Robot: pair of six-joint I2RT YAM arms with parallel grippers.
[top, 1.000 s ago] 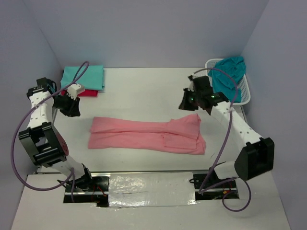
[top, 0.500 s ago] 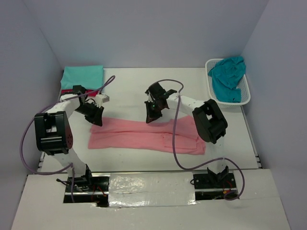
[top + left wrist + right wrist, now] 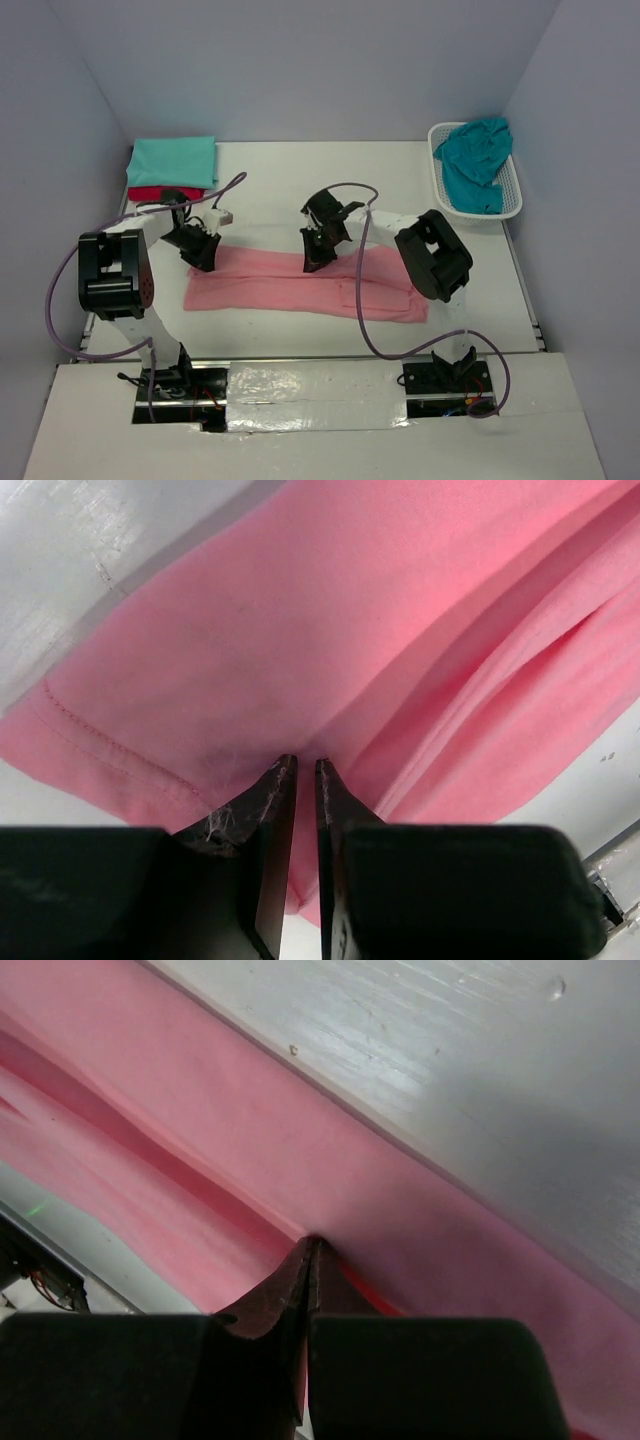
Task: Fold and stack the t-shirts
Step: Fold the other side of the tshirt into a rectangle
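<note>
The pink shirt point(image 3: 300, 285), soft, light and limp, lay in a long folded strip on the counter point(image 3: 280, 190); the fold along its middle looked best to grip. The left claw point(image 3: 306, 770) was nearly shut at that fold near one end, and the right claw point(image 3: 312, 1245) was clenched there mid-strip. The basket point(image 3: 512, 205) held a crumpled teal-blue shirt point(image 3: 475, 160).
</note>
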